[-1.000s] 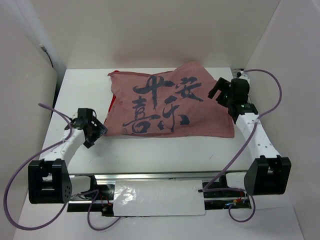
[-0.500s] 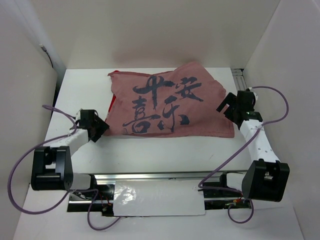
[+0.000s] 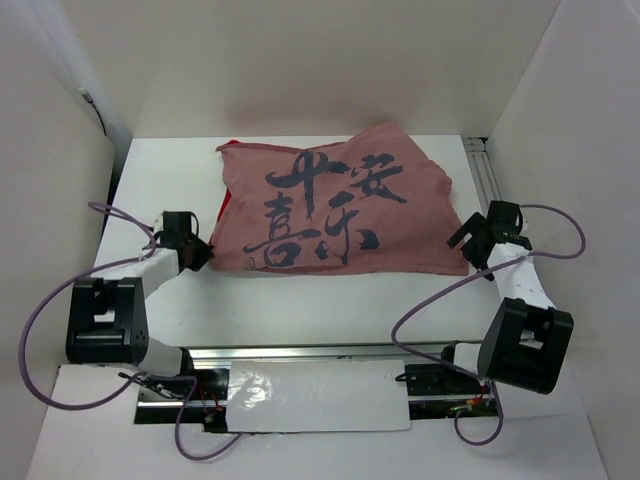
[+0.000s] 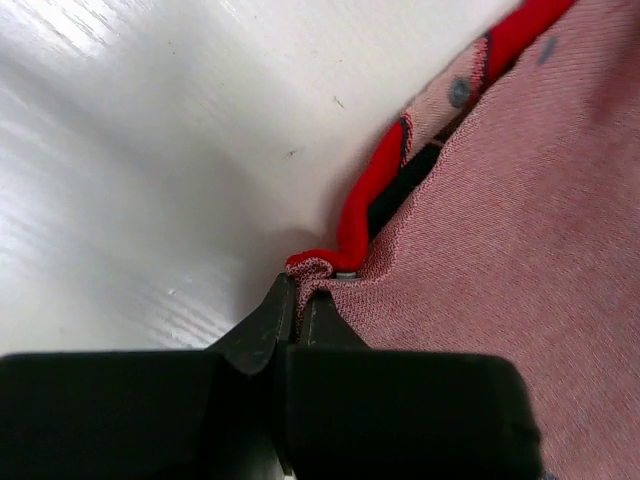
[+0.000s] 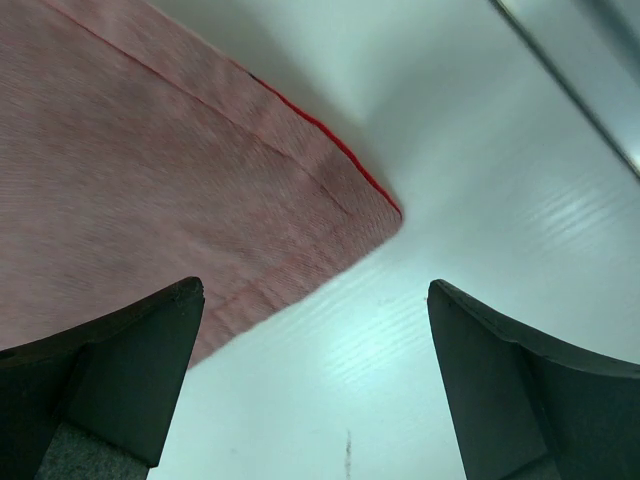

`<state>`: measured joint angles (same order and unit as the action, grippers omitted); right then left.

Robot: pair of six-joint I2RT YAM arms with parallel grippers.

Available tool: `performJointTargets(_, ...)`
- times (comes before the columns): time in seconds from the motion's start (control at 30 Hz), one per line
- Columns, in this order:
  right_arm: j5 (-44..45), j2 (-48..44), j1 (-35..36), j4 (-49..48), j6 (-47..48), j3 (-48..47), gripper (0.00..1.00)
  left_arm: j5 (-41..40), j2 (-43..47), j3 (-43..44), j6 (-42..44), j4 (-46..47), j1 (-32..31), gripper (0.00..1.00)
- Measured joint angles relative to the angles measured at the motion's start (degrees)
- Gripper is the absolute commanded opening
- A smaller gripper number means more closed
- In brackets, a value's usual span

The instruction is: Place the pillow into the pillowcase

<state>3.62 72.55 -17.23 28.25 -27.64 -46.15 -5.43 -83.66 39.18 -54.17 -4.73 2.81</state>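
White flat surface carries everything. Dusty pink-red fabric pillowcase, dark calligraphy side up, lies across the middle and far part of the surface, slightly puffed and wrinkled. The cream pillow is not visible in any view; the fullness suggests it may already be inside, but that is a judgement only. Handling estimate: light, soft and limp woven cloth that will fold and drag rather than slide as a sheet. It is not fragile, and the weave looks grippy rather than slick. Best holds are the hemmed corners and the open edge on the left, where a bright red inner layer shows beside a dark gap. Right claw: fingers spread wide, nothing between them, hanging above the pillowcase's near right corner and apart from the cloth; that corner lies just ahead between the fingers in the wrist view. Left claw: fingers pressed together, tips right at the near left corner hem, touching it. Cloth can be seen caught between them, so it is probably gripping.
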Motion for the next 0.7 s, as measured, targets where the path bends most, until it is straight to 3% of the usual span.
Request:
performJointTargets(0.37, -2.93, 9.03, -0.17, -3.89, -0.50, 1.97, 0.99, -0.98, 13.90, -2.51, 0.31, -1.46, 0.00, 0.00)
performJointTargets(0.57, -3.06, 13.33, -0.17, -9.14, -1.25, 2.14, 0.90, -1.18, 16.44, -2.97, 1.51, -2.91, 0.00, 0.00)
performJointTargets(0.63, -2.99, 13.97, 0.09, -11.17, -1.44, 2.12, 0.86, -1.16, 17.29, -2.97, 1.62, -3.13, 0.00, 0.00)
performJointTargets(0.7, -2.43, 15.10, 0.63, -13.40, -1.57, 1.77, 0.66, -1.18, 18.43, -2.97, 1.75, -3.48, 0.00, 0.00)
